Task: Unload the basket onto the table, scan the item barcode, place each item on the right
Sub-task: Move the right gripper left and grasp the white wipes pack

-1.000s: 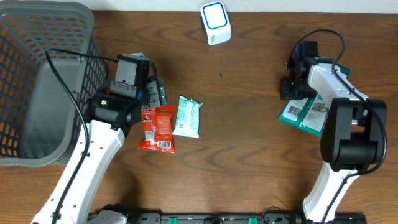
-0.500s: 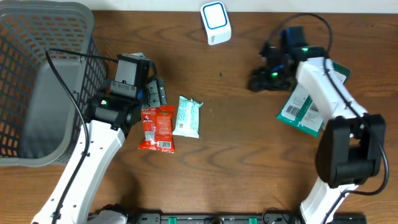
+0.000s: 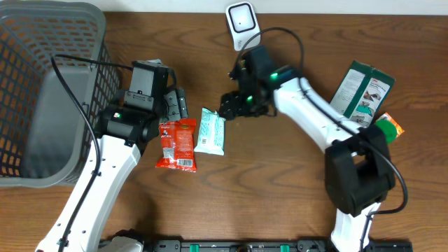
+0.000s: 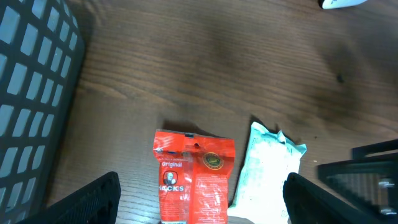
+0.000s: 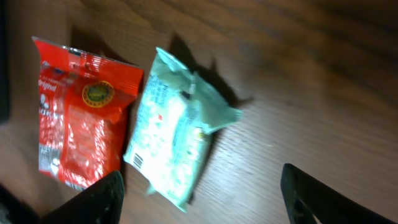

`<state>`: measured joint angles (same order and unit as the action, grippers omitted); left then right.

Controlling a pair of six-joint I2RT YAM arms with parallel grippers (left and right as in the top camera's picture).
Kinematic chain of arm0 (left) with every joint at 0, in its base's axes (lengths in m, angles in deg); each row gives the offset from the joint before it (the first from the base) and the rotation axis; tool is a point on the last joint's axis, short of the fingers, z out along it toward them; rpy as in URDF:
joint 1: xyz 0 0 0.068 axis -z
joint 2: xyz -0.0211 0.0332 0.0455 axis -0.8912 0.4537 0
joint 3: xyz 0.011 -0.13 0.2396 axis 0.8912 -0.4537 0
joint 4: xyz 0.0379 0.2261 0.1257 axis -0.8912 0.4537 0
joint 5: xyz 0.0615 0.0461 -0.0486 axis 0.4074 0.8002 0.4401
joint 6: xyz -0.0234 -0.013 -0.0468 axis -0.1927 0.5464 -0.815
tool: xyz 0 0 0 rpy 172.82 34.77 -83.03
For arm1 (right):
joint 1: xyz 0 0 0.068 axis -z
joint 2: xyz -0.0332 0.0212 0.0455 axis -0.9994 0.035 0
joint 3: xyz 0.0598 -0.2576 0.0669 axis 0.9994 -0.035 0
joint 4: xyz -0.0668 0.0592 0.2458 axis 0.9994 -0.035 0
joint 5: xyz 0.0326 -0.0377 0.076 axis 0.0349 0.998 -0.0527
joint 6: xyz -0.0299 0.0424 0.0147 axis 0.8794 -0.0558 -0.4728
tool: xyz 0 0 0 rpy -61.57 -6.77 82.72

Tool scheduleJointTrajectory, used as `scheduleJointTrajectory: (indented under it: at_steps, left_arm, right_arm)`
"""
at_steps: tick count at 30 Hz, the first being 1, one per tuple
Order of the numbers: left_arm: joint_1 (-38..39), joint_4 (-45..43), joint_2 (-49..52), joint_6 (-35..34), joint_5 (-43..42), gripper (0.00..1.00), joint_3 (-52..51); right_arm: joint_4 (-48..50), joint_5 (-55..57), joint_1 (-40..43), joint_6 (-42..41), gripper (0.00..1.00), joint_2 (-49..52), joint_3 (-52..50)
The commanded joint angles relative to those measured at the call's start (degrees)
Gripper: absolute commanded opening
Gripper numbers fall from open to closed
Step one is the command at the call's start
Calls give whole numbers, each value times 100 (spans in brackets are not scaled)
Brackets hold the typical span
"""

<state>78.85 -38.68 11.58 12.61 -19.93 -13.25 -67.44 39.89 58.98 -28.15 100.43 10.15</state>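
Left gripper point(image 4: 202, 182): the jaws stand wide apart and hold nothing. In the left wrist view, 1 finger shows at each lower corner, and the red packet point(image 3: 176, 143) lies flat on the table point(image 3: 280, 189) between them, below the claw.

Right gripper point(image 3: 234, 105): the jaws are spread and empty. The right arm reaches across the middle of the table, and the claw hangs just beside the upper right corner of the pale green packet point(image 3: 211, 131). No finger touches the packet.

Items: the 2 packets lie side by side, long edges touching or nearly touching, red on the left and pale green on the right. The red packet shows a barcode near its lower edge in the overhead view. The pale green packet shows a small barcode near its lower left corner.

Scanner point(image 3: 241, 24): a white unit at the far edge of the table, well apart from both packets.

Other objects: a grey mesh basket point(image 3: 70, 21) stands at the left edge of the table. A dark green box point(image 3: 364, 87) and a small can with a green lid point(image 3: 389, 126) lie at the right side
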Motion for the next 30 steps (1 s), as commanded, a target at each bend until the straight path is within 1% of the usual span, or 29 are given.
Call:
scheduleJointTrajectory:
  at_steps: [1,6,8,12,17,19,23,28,29,30]
  left_arm:
    - [-17,-2,-33,37,74,84,-2]
    - [-17,-2,-33,37,74,84,-2]
    - [-17,-2,-33,37,74,84,-2]
    - [-17,-2,-33,37,74,84,-2]
    - [-17,-2,-33,37,74,84,-2]
    - [-17,-2,-33,37,74,84,-2]
    - [-17,-2,-33,37,74,84,-2]
    - [-17,-2,-33,37,74,84,-2]
    - [-17,-2,-33,37,74,84,-2]
    - [-17,-2,-33,37,74,84,-2]
  right_arm:
    - [151,490,-317,-636,71,144,-20]
    - [350,546,-570,-1034,59,352,-22]
    - [391,673,-636,-1200,57,448,-22]
    - [409,894,-719,-1438,56,623,-22]
    - [435,964,-820,-1534,55,748,-33]
    - [481,1082,-868,-1576,51,772,-50]
    - [586,1335,-975,-1779,50,780,-127]
    - [966,1451,-1047,-1976,46,780,-407]
    - [1058,1449,-1056,-1980,45,780,-490]
    - [1152,1449,-1064,-1978,41,780,-575]
